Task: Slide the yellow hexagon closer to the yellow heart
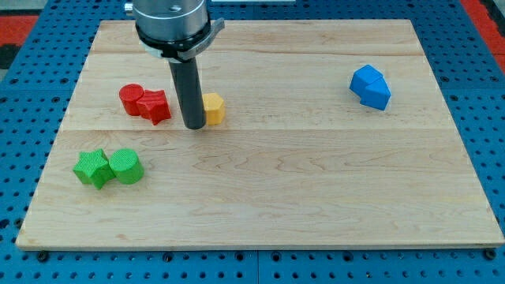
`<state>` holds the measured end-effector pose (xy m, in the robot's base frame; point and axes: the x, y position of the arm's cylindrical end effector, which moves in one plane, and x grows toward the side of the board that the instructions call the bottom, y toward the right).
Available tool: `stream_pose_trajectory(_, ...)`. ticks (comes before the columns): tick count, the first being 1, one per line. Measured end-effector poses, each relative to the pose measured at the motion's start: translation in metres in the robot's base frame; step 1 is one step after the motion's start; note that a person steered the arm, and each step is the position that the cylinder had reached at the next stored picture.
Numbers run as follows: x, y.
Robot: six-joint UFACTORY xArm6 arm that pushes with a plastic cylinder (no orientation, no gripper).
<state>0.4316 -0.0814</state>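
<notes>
My tip (194, 125) rests on the pale wooden counter (316, 189), at the lower end of a straight dark rod that drops from a grey metal mount (172, 24) at the view's top. This arm carries no claw at all, so there is nothing to call apart, together or clamped; the rod is all that meets the counter. The yellow block (213, 109) sits just to the view's right of the rod, touching it or so close that no gap can be made out; its left side is hidden behind the rod (so whether it is the hexagon or the heart cannot be told for sure from what shows). Only this one yellow block is in sight. To the view's left of the rod lie two red blocks touching each other: a red cylinder (131, 99) and, nearer the rod, a red star-like block (155, 106), which stands near the rod but apart from it. Farther toward the view's bottom left, two green blocks press together: a green star-like block (93, 168) and a green cylinder (126, 166) on its right. Well apart from everything, near the view's upper right, sit two blue blocks touching each other. The counter lies on a blue perforated base (31, 118).
</notes>
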Motion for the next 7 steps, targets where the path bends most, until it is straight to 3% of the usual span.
stream_pose_trajectory(1, 0.016, 0.040)
stream_pose_trajectory(2, 0.005, 0.065)
stream_pose_trajectory(4, -0.096, 0.062)
stream_pose_trajectory(5, -0.101, 0.091)
stream_pose_trajectory(6, -0.023, 0.081)
stream_pose_trajectory(7, 0.004, 0.061)
